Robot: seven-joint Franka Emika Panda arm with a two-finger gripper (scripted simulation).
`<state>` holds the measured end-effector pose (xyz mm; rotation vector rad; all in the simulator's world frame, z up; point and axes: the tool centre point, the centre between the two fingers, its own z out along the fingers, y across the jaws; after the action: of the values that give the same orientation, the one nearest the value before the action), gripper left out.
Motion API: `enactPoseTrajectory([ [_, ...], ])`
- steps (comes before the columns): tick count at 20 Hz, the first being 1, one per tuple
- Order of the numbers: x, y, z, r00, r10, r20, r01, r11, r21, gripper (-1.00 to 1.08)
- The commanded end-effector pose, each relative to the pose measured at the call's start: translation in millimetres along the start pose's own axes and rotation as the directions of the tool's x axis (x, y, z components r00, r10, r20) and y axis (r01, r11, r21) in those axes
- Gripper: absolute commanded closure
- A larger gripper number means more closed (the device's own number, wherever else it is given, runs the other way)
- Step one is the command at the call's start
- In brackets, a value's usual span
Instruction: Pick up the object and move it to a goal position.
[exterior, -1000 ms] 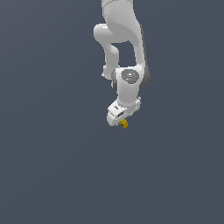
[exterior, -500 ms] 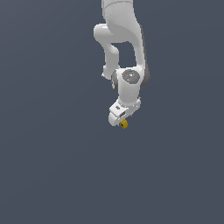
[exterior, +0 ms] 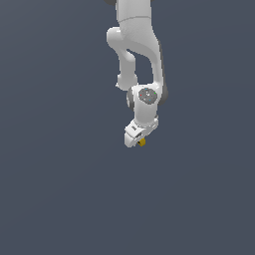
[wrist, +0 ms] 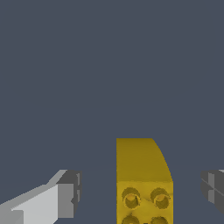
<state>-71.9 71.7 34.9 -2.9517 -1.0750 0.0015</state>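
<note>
The object point(wrist: 143, 168) is a small yellow-orange block with round studs on one face. In the wrist view it sits between my two fingertips, with a gap on each side. One grey finger pad point(wrist: 70, 192) and the other point(wrist: 212, 186) stand apart from it, so my gripper point(wrist: 140, 192) is open around the block and not touching it. The exterior view shows the white hand point(exterior: 135, 134) pointing down, with the object point(exterior: 143, 142) as a tiny yellow spot at its tip. No goal marker shows.
Only a plain dark grey-blue surface point(exterior: 60, 189) surrounds the arm point(exterior: 139, 45) in both views. No other objects, containers or edges are in sight.
The hand has come down a little toward the yellow block. The block has stayed where it was.
</note>
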Motion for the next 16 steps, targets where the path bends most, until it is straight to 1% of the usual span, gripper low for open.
enactPoseTrajectory([
  [1,0.2,0.2,8.6,1.000,-0.001,-0.001,0.001,1.000,-0.001,-0.92],
  [5,0.6,0.3,13.0,1.000,-0.002,-0.001,0.002,1.000,-0.001,-0.92],
  [6,0.6,0.3,13.0,1.000,-0.002,-0.001,0.002,1.000,-0.001,1.08],
  [16,0.6,0.3,12.9,1.000,-0.002,-0.001,0.002,1.000,-0.001,1.08],
])
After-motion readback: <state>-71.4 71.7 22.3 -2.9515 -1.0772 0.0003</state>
